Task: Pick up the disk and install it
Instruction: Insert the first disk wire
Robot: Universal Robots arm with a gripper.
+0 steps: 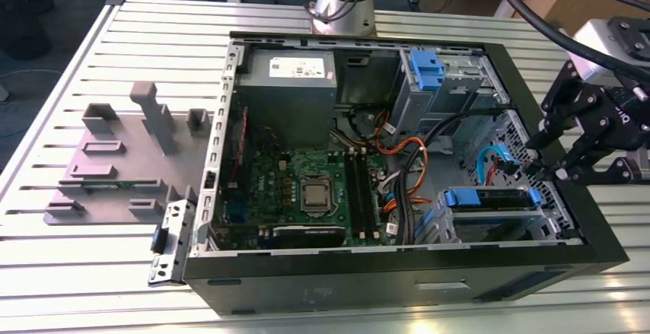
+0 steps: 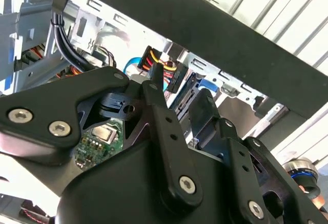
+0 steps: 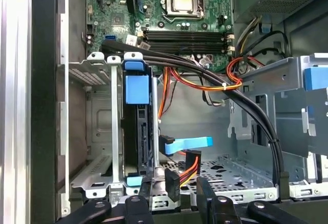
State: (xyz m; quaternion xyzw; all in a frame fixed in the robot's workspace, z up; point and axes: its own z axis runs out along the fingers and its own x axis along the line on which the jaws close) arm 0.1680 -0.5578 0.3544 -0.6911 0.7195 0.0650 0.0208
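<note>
The disk [image 1: 488, 199] sits inside the lower drive cage of the open computer case, its blue carrier rail showing. In the first wrist view the disk [image 3: 137, 126] stands edge-on in the metal cage under a blue tab. My gripper [image 1: 546, 171] hangs over the case wall at the exterior view's right, just beside that cage. It is open [image 3: 175, 188], and a black power connector [image 3: 173, 179] with red, yellow and orange wires lies between the fingers [image 3: 146, 190]. In the second wrist view that connector [image 2: 165, 73] is right at one fingertip [image 2: 152, 86].
A grey plastic stand [image 1: 122, 159] with upright posts is on the slatted table at the exterior view's left. Inside the case are the power-supply box [image 1: 289, 83], the motherboard [image 1: 304, 189], an upper cage with a blue carrier [image 1: 427, 66], a black cable bundle [image 3: 251, 111] and a light-blue data cable [image 3: 189, 143].
</note>
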